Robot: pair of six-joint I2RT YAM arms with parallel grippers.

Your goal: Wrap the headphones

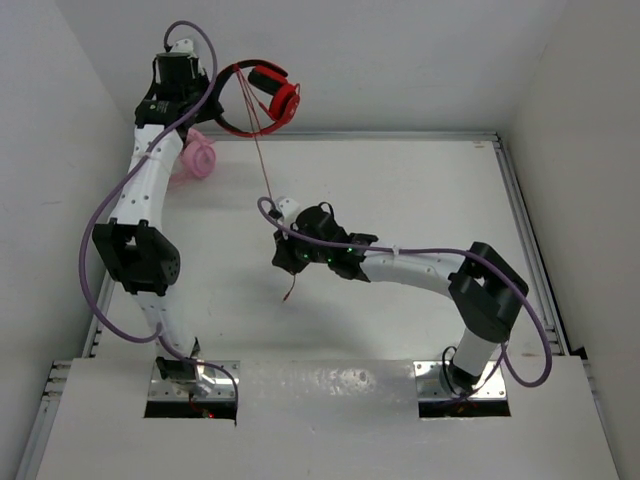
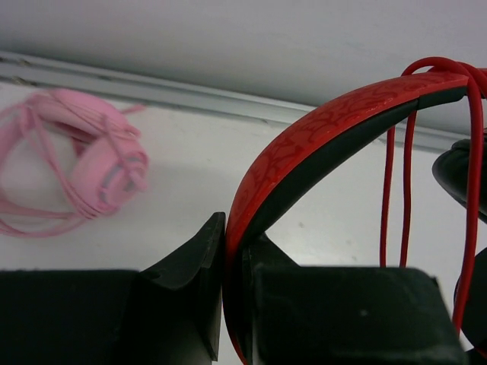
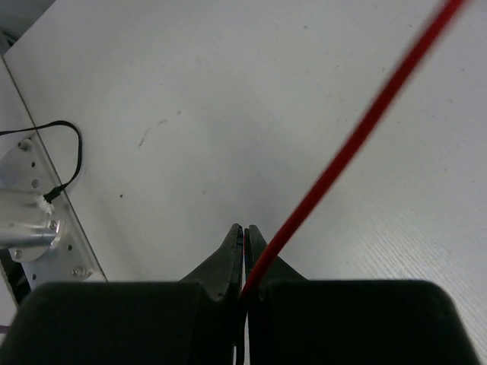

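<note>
Seen from above, the left gripper [image 1: 218,92] holds the red headphones [image 1: 275,95] aloft, just beyond the pink coiled bundle [image 1: 195,155]. Left wrist view: its fingers clamp the headband [image 2: 319,129], right of the bundle. Right wrist view: the right gripper [image 3: 245,243], well clear of the bundle, pinches the thin red cable [image 3: 350,144]

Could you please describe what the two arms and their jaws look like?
The left arm and right arm are built alike: white tubular links joined by chunky black joint housings, on silver base plates. A loose purple cable loops along each. Small green lights glow near the right wrist. The jaws are matte black wedges tapering to thin tips.
</note>
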